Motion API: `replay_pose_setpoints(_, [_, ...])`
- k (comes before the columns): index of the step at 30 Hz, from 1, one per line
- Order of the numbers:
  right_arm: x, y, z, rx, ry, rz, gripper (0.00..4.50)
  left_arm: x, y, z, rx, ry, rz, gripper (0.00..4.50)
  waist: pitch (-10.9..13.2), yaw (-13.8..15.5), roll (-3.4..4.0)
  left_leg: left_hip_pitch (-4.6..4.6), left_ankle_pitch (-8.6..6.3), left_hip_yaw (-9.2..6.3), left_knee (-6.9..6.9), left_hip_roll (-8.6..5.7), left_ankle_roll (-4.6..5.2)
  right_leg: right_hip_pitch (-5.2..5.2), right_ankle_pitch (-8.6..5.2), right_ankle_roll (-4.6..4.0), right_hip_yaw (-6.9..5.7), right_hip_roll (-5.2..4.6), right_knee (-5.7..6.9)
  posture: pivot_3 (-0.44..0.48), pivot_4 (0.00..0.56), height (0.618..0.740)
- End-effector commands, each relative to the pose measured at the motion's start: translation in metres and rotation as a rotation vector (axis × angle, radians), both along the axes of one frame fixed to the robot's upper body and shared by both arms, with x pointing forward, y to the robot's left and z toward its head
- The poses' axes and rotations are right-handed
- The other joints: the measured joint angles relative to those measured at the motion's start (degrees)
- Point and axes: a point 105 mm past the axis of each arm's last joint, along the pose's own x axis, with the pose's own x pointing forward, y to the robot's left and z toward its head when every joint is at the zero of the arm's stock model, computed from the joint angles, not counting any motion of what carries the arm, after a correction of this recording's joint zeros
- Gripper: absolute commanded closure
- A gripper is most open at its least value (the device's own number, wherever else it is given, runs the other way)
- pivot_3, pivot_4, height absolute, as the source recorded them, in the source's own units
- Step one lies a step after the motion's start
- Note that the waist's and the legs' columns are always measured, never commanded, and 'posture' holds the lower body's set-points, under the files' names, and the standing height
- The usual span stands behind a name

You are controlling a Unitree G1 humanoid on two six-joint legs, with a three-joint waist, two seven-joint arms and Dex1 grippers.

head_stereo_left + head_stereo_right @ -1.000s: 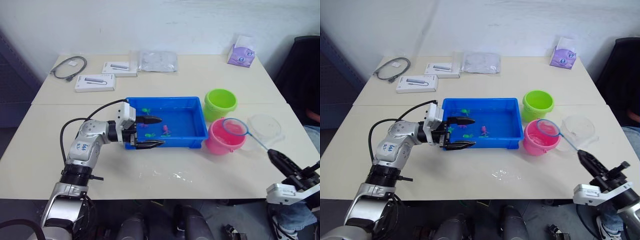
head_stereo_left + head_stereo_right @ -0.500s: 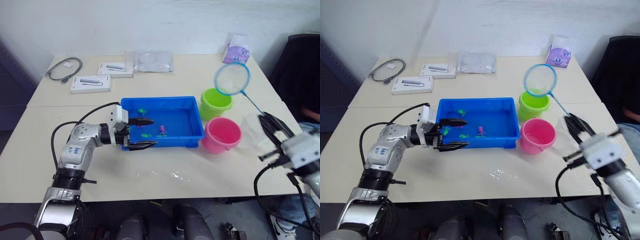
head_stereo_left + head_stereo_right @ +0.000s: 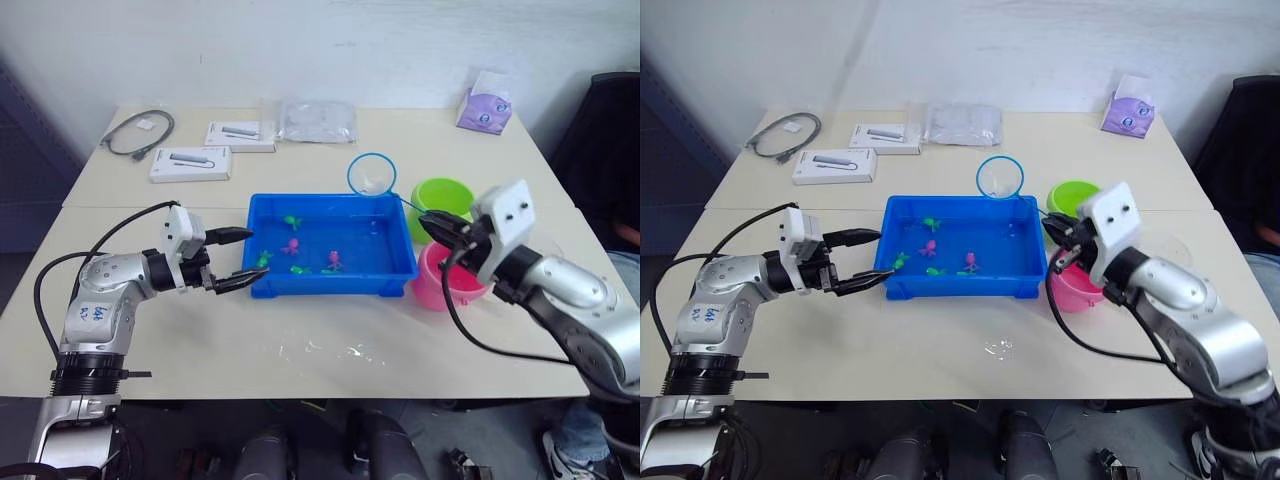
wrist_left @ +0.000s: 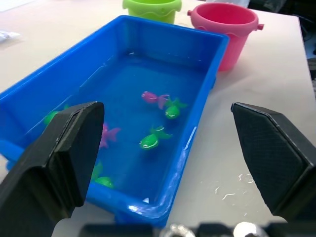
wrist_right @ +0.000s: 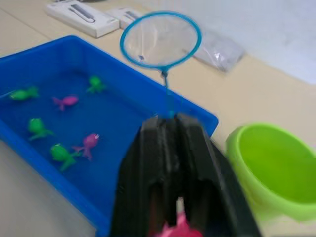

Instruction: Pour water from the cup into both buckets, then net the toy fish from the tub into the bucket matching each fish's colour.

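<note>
- Right gripper [image 3: 1058, 240] clamps the net [image 3: 1000, 178] by its thin handle, hoop raised over the tub's [image 3: 957, 285] far rim.
- Light, whippy net likely needs a firm hold.
- Left gripper [image 3: 864, 260] gapes, empty, beside the tub.

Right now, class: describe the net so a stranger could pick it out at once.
Find the blue tub in the middle of the table. Above its far right corner hangs the net, held by the right claw. Its light blue round hoop on a thin handle is unlike anything nearby.
</note>
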Motion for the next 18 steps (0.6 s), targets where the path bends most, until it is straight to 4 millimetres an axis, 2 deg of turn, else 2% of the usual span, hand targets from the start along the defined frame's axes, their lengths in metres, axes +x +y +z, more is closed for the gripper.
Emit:
replay_pose_setpoints(1, [0.003,0.004,-0.009,-0.128,0.092,0.039,4.50,-0.002,0.012,0.006,0.002,-0.033,0.017,0.08,0.00,0.00,0.00,-0.01,0.00,-0.01,0.00,0.02,-0.01,0.00,-0.01,-0.01,-0.06,0.02,0.01,0.000,0.150,0.740])
replay_pose_setpoints(6, [0.009,0.000,-0.017,-0.333,0.123,0.077,4.50,-0.005,0.015,0.004,0.021,-0.029,0.001,0.08,0.01,0.08,0.01,-0.20,-0.02,-0.10,0.03,-0.01,0.02,-0.04,0.01,0.02,-0.19,-0.01,0.01,0.000,0.150,0.740])
replay_pose_setpoints(11, [0.021,-0.008,-0.020,-0.464,0.107,0.083,4.50,-0.006,0.014,0.003,0.029,-0.030,-0.013,0.08,0.01,-0.04,0.01,-0.21,-0.03,-0.09,0.02,-0.02,0.04,-0.03,0.02,0.03,-0.23,0.00,-0.01,0.000,0.150,0.740])
replay_pose_setpoints(18, [0.031,0.003,-0.031,-0.619,0.096,0.170,4.50,-0.006,0.008,0.002,0.030,-0.031,-0.026,0.08,0.01,-0.20,0.01,-0.22,-0.03,-0.09,0.02,0.00,0.03,-0.04,0.02,0.03,-0.29,0.03,-0.01,0.000,0.150,0.740])
